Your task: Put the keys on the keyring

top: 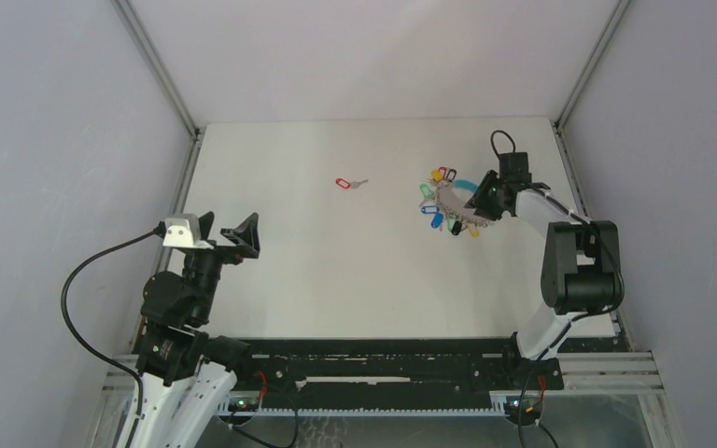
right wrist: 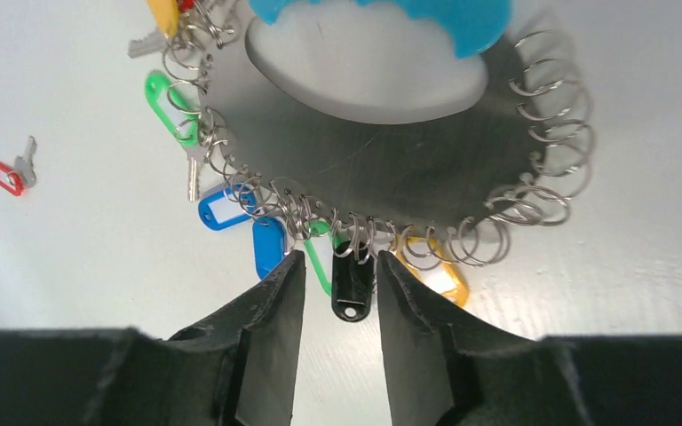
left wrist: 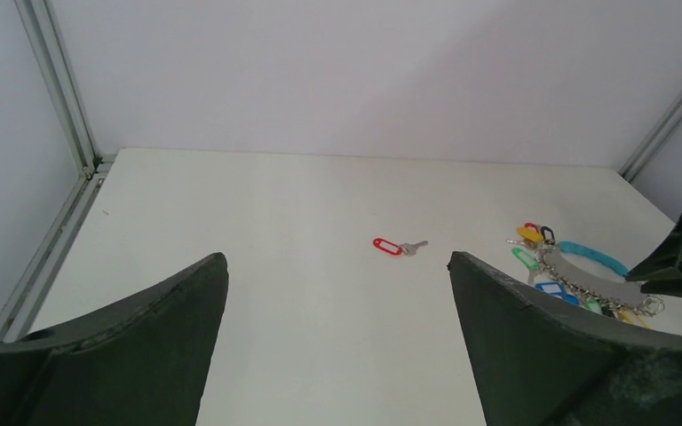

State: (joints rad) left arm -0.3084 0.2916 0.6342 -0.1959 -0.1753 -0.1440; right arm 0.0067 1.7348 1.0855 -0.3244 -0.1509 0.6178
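Red-tagged key [top: 346, 183] lies flat and alone on the white bench [top: 336, 280], towards its far side, well apart from the keyring [top: 451, 202] to its right and touched by neither arm. Its small silver blade points towards the keyring, and the red oval tag sits on the side away from it. The right end effector [right wrist: 341, 257] is low above the right part of the keyring with its two dark fingers a narrow way apart. They are clear of a black tag [right wrist: 352, 286] that hangs from one of the wire loops. Neither finger sits at the tag's edge; nothing is pinched. The keyring shows a grey metal crescent [right wrist: 382, 151] joined to a light-blue band [right wrist: 466, 22], with wire loops crowded along the outer rim carrying blue, green and yellow tags. The left end effector [top: 231, 227] hangs above the bench's near left part, fingers spread wide with nothing between them, far from both key and keyring.
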